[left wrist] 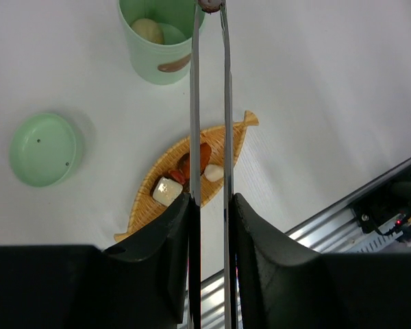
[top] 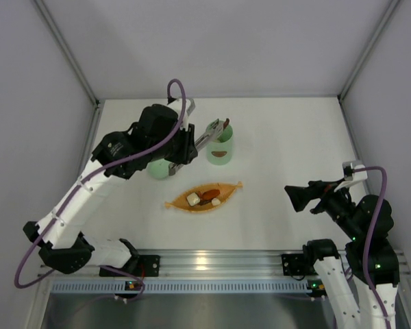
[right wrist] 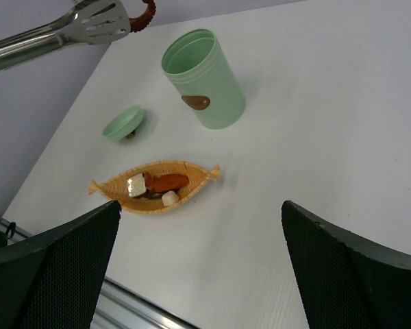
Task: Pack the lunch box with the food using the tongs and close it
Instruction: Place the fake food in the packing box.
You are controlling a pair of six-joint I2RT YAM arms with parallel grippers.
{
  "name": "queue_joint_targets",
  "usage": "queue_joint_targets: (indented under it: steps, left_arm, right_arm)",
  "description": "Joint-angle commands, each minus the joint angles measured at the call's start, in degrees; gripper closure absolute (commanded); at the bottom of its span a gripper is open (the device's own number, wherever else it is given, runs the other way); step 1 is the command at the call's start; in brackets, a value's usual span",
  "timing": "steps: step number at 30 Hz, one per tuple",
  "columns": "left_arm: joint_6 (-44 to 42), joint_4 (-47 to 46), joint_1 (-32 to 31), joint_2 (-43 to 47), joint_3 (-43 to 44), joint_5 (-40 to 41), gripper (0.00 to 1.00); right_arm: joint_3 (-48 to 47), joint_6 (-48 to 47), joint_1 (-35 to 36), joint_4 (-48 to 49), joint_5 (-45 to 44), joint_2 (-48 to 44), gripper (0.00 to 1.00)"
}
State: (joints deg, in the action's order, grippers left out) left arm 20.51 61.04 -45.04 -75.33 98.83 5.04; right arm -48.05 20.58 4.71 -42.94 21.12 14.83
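Observation:
My left gripper (left wrist: pixel 211 199) is shut on the silver tongs (left wrist: pixel 195 103), whose two arms run up the left wrist view. The tong tips pinch a dark red-brown piece (right wrist: pixel 147 14) just above the open mint-green lunch box (left wrist: pixel 161 48). A round beige piece (left wrist: pixel 147 29) lies inside the box. More food rests on the orange leaf-shaped tray (left wrist: pixel 246 122): a white cube (left wrist: pixel 166 191), an orange piece (left wrist: pixel 204 156) and a small white bit (left wrist: pixel 213 173). The green lid (left wrist: pixel 44 149) lies on the table left of the box. My right gripper (right wrist: pixel 200 205) hangs open and empty at the right.
In the top view the lunch box (top: pixel 219 147) stands behind the tray (top: pixel 236 185), with the lid (top: pixel 159 168) under the left arm. White walls enclose the table on three sides. An aluminium rail (top: pixel 212 260) runs along the near edge.

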Motion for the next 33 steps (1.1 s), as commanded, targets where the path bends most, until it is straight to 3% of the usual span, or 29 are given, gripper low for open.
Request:
queue_joint_targets:
  steps: [1,15,23,33]
  left_arm:
    - [1.2,-2.8,0.7,-4.7,3.5,4.5,0.72]
    - [1.0,-5.9,1.6,-10.4,3.4,5.3,0.68]
    - [0.8,-5.7,1.7,-10.5,2.7,5.0,0.47]
    - [-0.2,-4.4,1.7,-6.7,3.1,3.7,0.47]
  right_arm:
    - [-1.8,-0.5,0.0,-0.4,0.4,0.7,0.01]
    - [-1.3,-0.6,0.2,-0.7,0.1,0.0,0.01]
    - [-1.0,-0.6,0.2,-0.6,0.1,-0.2,0.01]
    - [-0.8,-0.6,0.1,-0.6,0.1,-0.2,0.01]
